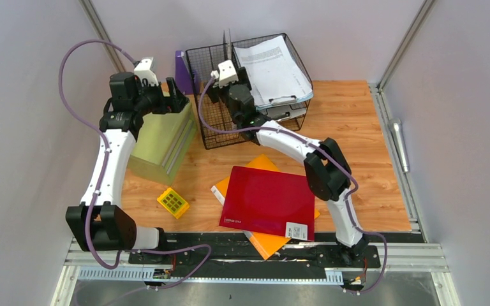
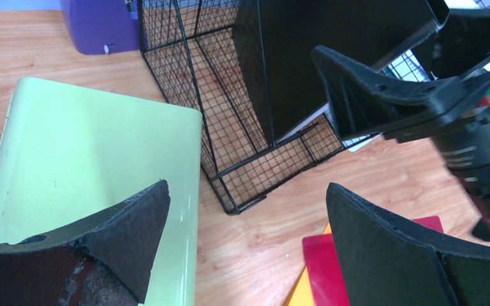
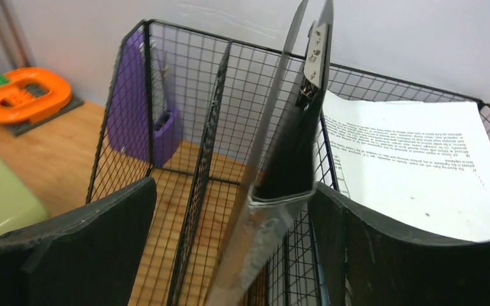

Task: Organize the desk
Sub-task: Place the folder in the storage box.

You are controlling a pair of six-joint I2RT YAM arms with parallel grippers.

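The desk is a light-brown wood top. At its back stands a black wire file rack with a black folder upright in one slot. My right gripper is open at the rack's near side. The folder's lower edge stands between its fingers, close to the right one, and looks blurred. My left gripper hangs open and empty over the right edge of a pale green binder and the bare wood beside it. A red folder lies on an orange one near the front.
White printed papers fill the rack's right tray. A purple item stands behind the rack's left side. A small yellow object lies front left. An orange object sits far left by the wall. Grey walls and rails border the desk.
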